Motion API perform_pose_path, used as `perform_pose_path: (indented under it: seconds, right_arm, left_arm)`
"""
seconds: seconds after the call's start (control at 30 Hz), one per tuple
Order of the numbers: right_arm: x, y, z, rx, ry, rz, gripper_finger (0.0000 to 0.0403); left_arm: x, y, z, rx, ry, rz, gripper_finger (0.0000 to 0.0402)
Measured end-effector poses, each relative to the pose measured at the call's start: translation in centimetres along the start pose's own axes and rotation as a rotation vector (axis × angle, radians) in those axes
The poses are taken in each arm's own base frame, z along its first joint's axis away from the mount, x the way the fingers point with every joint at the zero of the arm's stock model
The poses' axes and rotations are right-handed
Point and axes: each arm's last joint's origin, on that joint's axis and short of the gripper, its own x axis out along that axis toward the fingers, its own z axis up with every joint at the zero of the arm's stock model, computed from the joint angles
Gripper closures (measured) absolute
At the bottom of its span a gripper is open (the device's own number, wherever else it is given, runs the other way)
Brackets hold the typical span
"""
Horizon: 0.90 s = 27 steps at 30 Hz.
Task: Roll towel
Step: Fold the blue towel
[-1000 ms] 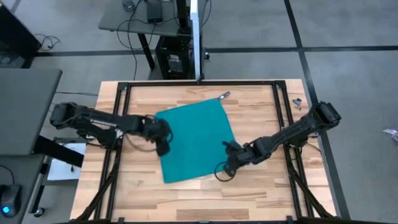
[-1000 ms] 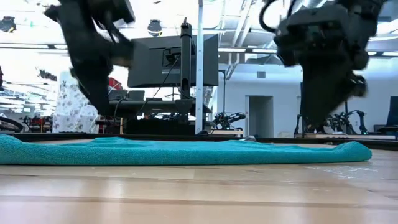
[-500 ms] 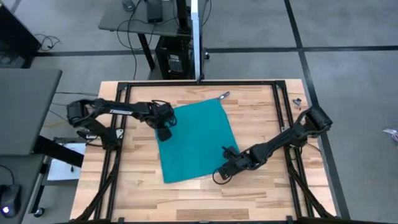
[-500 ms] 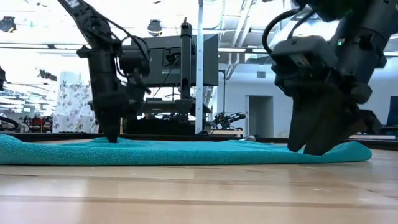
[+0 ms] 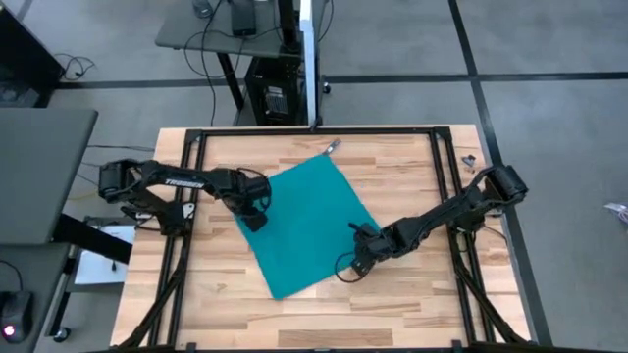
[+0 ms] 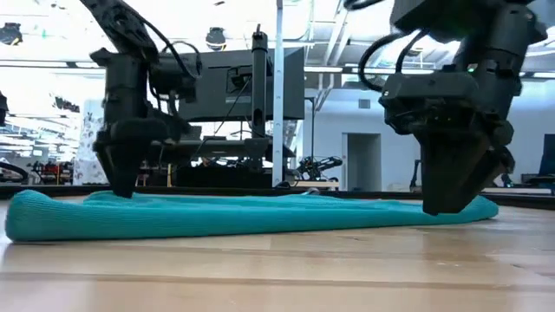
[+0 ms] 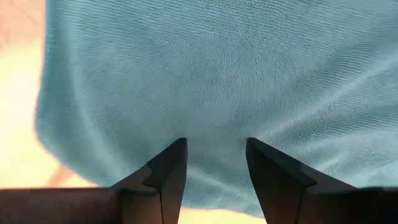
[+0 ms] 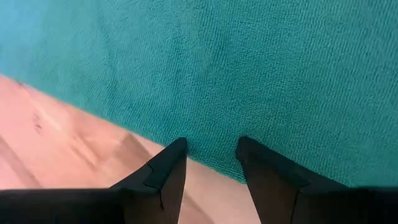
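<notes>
Two opposite edges of the towel (image 5: 302, 227) are being pressed at once, and that is judged the main risk: the teal cloth is lying flat and skewed across the middle of the bench (image 5: 412, 304), and if either side is being pinched too shallowly, only a thin lip of fabric could be caught and the sheet could be dragged or twisted rather than rolled. Ample bare wood is being left toward the near edge and both side rails, so room for pulling the cloth is considered generous, while the far corner is lying close to the black frame bar. The left gripper (image 5: 254, 218) is being held on the towel's left edge, its fingers (image 7: 168, 168) parted with cloth lying under and between them, nothing clamped. The right gripper (image 5: 359, 261) is being held at the right edge, its fingers (image 8: 166, 169) likewise parted, straddling the hem where cloth meets wood, so a slip onto bare bench is plausible.
</notes>
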Motion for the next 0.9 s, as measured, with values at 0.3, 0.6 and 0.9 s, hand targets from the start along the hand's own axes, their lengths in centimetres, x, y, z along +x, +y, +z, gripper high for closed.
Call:
perform_pose_path:
  seconds: [0.3,0.6,0.9]
  right_arm:
    - [-0.8,-3.6,3.8,-0.093,0.057,-0.071,0.0255]
    - [-5.1,-2.0,5.0,0.009,-0.009,0.218,0.0255]
    - [-0.9,2.4,2.6,0.114,-0.098,0.292,0.0255]
  left_arm:
    - [-0.5,-4.9,-3.0,0.052,-0.011,-0.068,0.0251]
    - [-6.8,-4.7,0.1,0.221,-0.226,-0.035,0.0251]
    - [-4.6,-2.1,3.8,0.312,-0.197,0.052,0.0251]
